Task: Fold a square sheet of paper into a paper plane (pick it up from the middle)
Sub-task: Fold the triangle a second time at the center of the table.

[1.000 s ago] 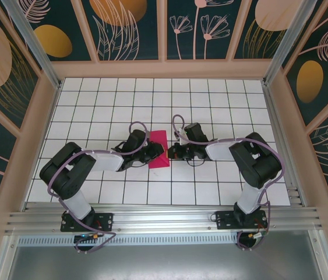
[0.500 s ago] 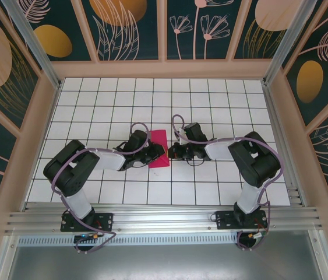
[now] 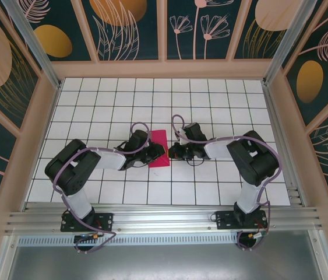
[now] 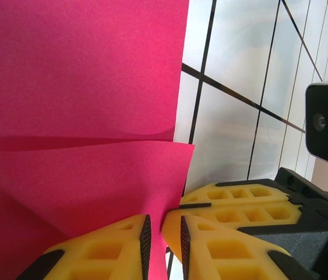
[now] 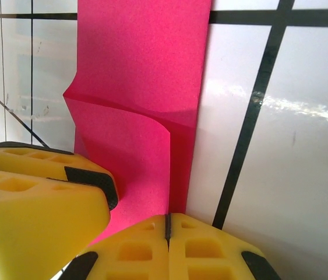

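The left end effector is part open at the square sheet of paper; the right end effector pins it
The sheet lies midway on the white tiled surface, doubled into a narrow strip between the arms. The left fingers stand narrow at the upper layer, no paper caught between them, likely to steer it into the next fold. The right fingers are pressed together, tips at the strip's edge, seemingly to keep the lower layer from sliding
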`<act>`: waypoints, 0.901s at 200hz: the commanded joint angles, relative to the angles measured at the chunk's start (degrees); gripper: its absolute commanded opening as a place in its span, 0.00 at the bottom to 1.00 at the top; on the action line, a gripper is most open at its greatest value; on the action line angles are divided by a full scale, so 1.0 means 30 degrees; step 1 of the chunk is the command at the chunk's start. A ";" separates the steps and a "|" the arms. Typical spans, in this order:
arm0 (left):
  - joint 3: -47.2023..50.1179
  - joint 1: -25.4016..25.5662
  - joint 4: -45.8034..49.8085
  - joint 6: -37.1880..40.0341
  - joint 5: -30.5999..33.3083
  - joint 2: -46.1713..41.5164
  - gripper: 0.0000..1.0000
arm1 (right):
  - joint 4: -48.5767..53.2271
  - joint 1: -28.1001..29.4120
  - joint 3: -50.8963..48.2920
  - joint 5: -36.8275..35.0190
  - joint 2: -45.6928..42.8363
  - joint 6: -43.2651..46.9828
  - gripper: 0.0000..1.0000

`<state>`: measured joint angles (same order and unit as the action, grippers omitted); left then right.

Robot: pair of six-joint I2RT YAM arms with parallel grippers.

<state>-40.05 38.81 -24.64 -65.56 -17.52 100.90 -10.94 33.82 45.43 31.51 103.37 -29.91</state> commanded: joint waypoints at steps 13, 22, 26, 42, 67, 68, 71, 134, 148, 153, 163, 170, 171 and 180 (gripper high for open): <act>-0.0421 0.0062 0.0385 0.0495 0.0243 0.0188 0.23 | 0.0363 -0.0131 0.0582 0.0152 0.0468 0.0286 0.04; -0.0420 0.0052 0.0505 0.0485 0.0323 0.0202 0.23 | 0.0407 -0.0113 0.0641 0.0133 0.0500 0.0331 0.04; -0.0397 0.0071 0.0537 0.0492 0.0353 0.0191 0.23 | 0.0423 -0.0125 0.0638 0.0158 0.0494 0.0332 0.05; -0.0345 0.0069 0.0622 0.0435 0.0441 0.0266 0.23 | 0.0497 -0.0136 0.0666 0.0162 0.0471 0.0358 0.06; -0.0361 0.0046 0.0822 0.0401 0.0617 0.0318 0.22 | 0.0583 -0.0149 0.0621 0.0163 0.0081 0.0288 0.09; -0.0360 0.0045 0.0827 0.0404 0.0621 0.0320 0.22 | 0.0591 -0.0160 0.0605 0.0163 0.0024 0.0281 0.09; -0.0360 0.0065 0.0853 0.0415 0.0646 0.0321 0.22 | 0.0584 -0.0162 0.0595 0.0162 -0.0059 0.0259 0.10; -0.0382 0.0055 0.0832 0.0449 0.0621 0.0377 0.21 | 0.0065 -0.0668 -0.1103 -0.0537 -0.3089 -0.0403 0.25; -0.0360 0.0072 0.0831 0.0461 0.0654 0.0379 0.21 | 0.0070 -0.0669 -0.1412 -0.0416 -0.3347 -0.0401 0.24; -0.0389 0.0055 0.0824 0.0433 0.0654 0.0379 0.21 | 0.0041 -0.0651 -0.1488 -0.0302 -0.3354 -0.0401 0.22; -0.0391 0.0067 0.0832 0.0434 0.0651 0.0379 0.21 | -0.0016 -0.0589 -0.1604 -0.0032 -0.3340 -0.0430 0.17; -0.0362 0.0072 0.0810 0.0422 0.0647 0.0367 0.20 | -0.0001 -0.0527 -0.1652 0.0102 -0.3263 -0.0430 0.15; -0.0346 0.0072 0.0806 0.0429 0.0650 0.0373 0.20 | 0.0006 -0.0525 -0.1659 0.0117 -0.3245 -0.0430 0.15; -0.0353 0.0072 0.0828 0.0381 0.0687 0.0335 0.20 | 0.0014 -0.0394 -0.1674 0.0274 -0.3118 -0.0401 0.12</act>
<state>-40.10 38.81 -23.31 -65.34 -16.19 101.32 -10.52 31.99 41.65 31.09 94.17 -30.98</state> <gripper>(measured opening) 0.205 0.142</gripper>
